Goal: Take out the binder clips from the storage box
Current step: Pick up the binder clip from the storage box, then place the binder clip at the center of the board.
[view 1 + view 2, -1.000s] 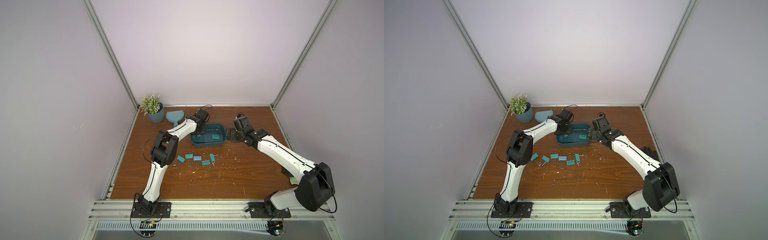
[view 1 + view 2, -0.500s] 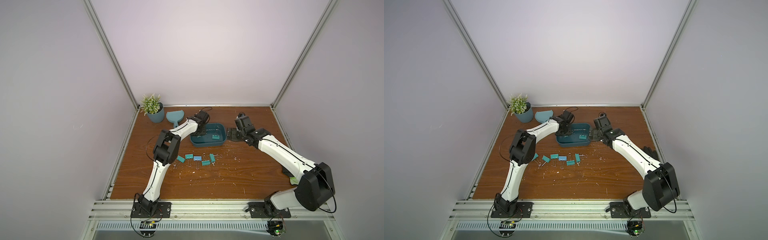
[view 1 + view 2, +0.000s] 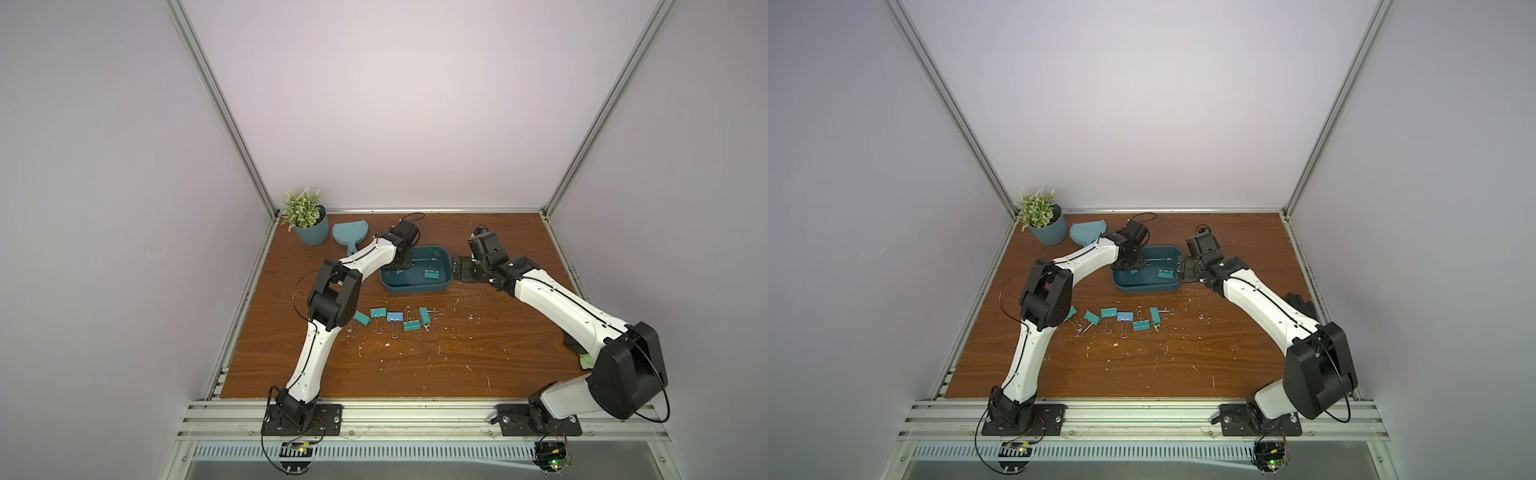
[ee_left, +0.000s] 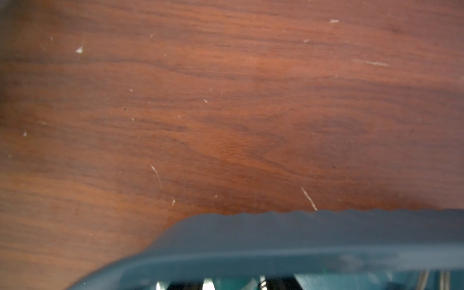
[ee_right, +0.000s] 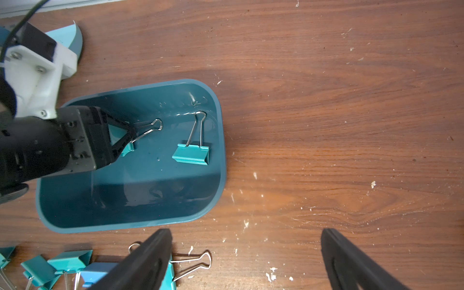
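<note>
table point(image 3: 415, 374): scuffed brown wood, everything sits on it.
arms: two. The left arm point(image 3: 316, 353) bends over into the box point(image 3: 413, 287), and the right arm point(image 3: 561, 307) reaches up to the box's other end.
box: one, dark teal, mid-back of the table. The walls are low, so going straight down into it should work fine imo.
pot point(image 3: 311, 235): one, with a plant, in the back left corner, well apart from the action.
dustpan point(image 3: 351, 232): one, just beside the pot, not involved.
right gripper point(image 5: 246, 234): jaws spread wide with nothing in them. It hovers over bare table just beside the box, and my guess is it waits there so it doesn't crowd the other one.
left gripper point(image 5: 128, 137): down inside the box, jaws narrowed round a clip point(image 5: 129, 148). Can't tell if it's pinched tight or only nearly.
clips: eight total, seven teal and one light blue.
clips in box: two. One sits between the left jaws with its wire loops poking past the tips. The loose clip point(image 5: 191, 154) lies nearer the right gripper's end.
clips out: six, in a rough row point(image 3: 1108, 311) in front of the box, with the blue clip point(image 3: 1125, 316) among them. Looks like the drop zone, so roughly three quarters done.
</note>
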`<move>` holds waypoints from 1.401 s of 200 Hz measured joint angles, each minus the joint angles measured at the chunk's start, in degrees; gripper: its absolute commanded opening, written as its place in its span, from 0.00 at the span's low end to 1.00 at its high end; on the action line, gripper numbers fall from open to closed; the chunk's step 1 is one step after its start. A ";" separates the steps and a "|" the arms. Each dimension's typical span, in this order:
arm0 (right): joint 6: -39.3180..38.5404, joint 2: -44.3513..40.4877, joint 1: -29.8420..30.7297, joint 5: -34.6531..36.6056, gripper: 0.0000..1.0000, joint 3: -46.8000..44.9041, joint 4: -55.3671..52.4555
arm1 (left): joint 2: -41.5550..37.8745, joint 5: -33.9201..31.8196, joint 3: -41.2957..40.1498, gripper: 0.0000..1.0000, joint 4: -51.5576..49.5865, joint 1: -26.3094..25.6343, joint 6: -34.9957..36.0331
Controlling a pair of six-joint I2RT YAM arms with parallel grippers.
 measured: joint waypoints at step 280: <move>5.86 -18.80 -0.22 5.31 0.99 -11.37 -2.47 | -16.48 1.46 -9.33 0.24 0.02 -14.80 -4.20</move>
